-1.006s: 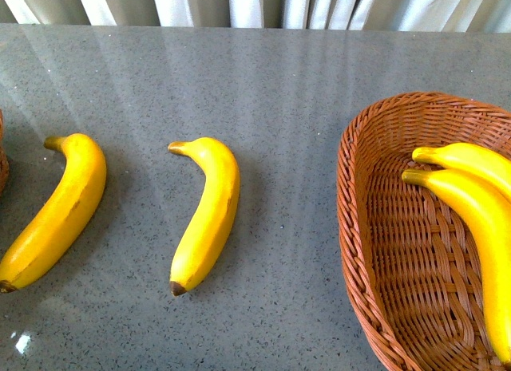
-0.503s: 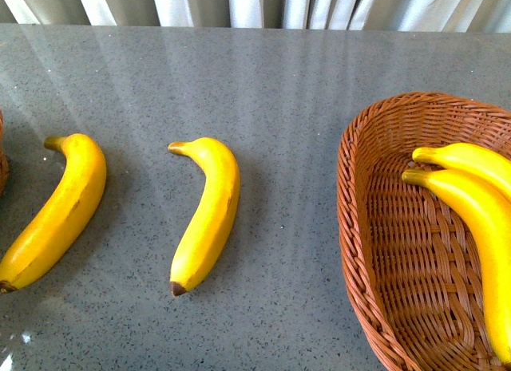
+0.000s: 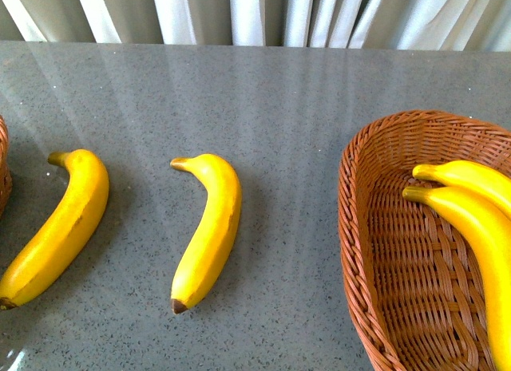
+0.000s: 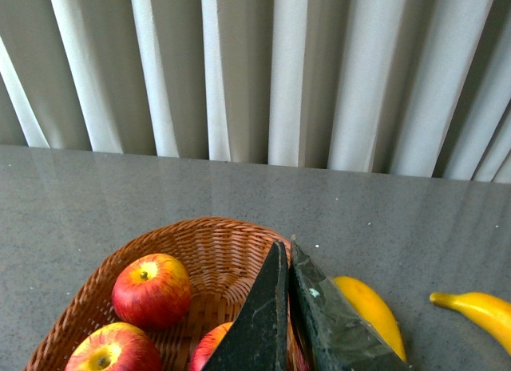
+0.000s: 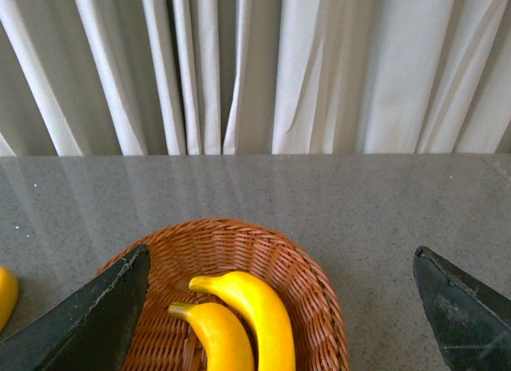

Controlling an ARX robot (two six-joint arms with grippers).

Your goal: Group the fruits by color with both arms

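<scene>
Though it sits lower, middle banana (image 3: pixel 207 227) unmoved, more curtain (image 3: pixel 247 16)

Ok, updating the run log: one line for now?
left gripper shut; right gripper open; two bananas loose on table; two more bananas in right basket; apples in left basket

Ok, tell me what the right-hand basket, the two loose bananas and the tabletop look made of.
Basket: woven wicker or rattan, matte brown; strands interlace visibly. Left banana and middle banana: possibly plastic replicas; uniformly smooth, glossy skin, though real fruit isn't ruled out. Tabletop: speckled grey stone or composite, polished; it reflects the curtains.
</scene>
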